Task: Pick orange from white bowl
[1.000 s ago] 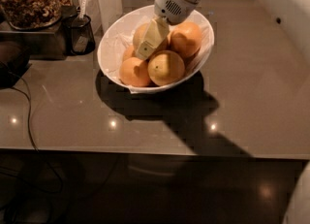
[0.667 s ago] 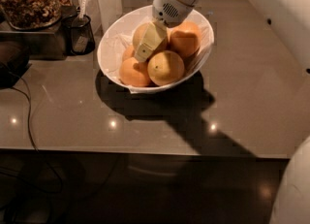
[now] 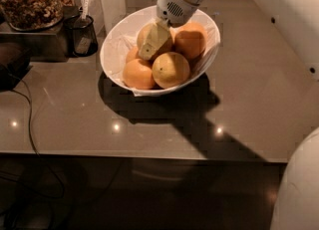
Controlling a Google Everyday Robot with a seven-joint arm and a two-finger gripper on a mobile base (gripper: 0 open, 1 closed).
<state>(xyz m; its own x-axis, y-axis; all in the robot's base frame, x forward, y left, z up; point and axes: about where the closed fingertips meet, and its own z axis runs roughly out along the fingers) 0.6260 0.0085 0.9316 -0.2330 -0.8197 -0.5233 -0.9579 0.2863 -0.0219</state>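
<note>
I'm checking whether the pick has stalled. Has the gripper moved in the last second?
No, hardly at all. The gripper is over the same back-left spot inside the white bowl, whose rim has not shifted either.

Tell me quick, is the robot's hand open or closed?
Gripper: down in the white bowl among the fruit; open or shut cannot be told.

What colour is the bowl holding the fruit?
White and glossy; the camera view shows the bowl best, with the robot's hand inside it.
</note>
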